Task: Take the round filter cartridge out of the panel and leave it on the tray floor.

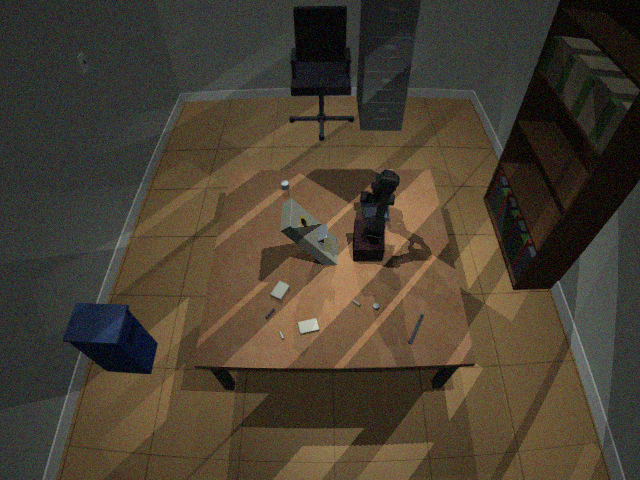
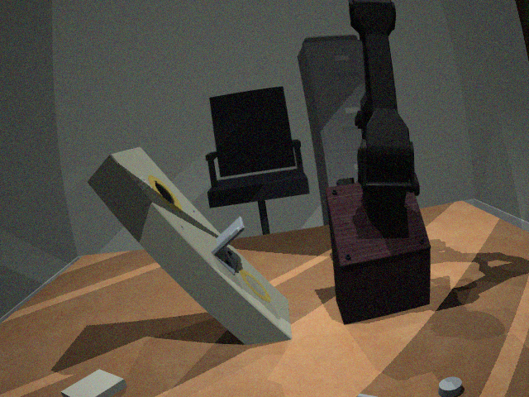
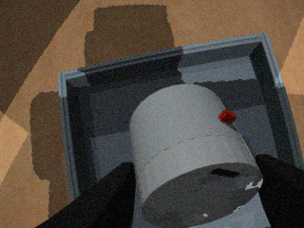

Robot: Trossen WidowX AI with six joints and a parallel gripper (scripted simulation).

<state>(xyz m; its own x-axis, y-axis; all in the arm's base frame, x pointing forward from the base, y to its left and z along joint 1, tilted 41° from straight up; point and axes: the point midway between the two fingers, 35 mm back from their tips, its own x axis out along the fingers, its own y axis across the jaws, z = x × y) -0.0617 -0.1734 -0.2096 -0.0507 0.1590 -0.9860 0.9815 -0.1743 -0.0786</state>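
My gripper [image 3: 195, 169] is shut on the round filter cartridge [image 3: 180, 128], a pale grey cylinder with a red nub [image 3: 227, 117] on its side. One dark slot shows on its darker end face; the second cannot be made out. The cartridge is tilted in the wrist view and covers part of the blue-grey tray [image 3: 65, 119] [image 1: 368, 210]; its height over the tray floor cannot be told. The service panel [image 1: 292, 222] [image 2: 183, 251] leans, with a dark round hole ringed in yellow in its upper face. In the top and exterior views the arm hides the cartridge.
A raised flap [image 1: 321, 233] [image 2: 229, 235] stands out from the panel, above another yellow ring [image 2: 256, 285]. The dark red arm base [image 1: 368, 248] [image 2: 380, 282] stands between the panel and the right part of the table. Small pale blocks, pens and discs lie toward the table's front.
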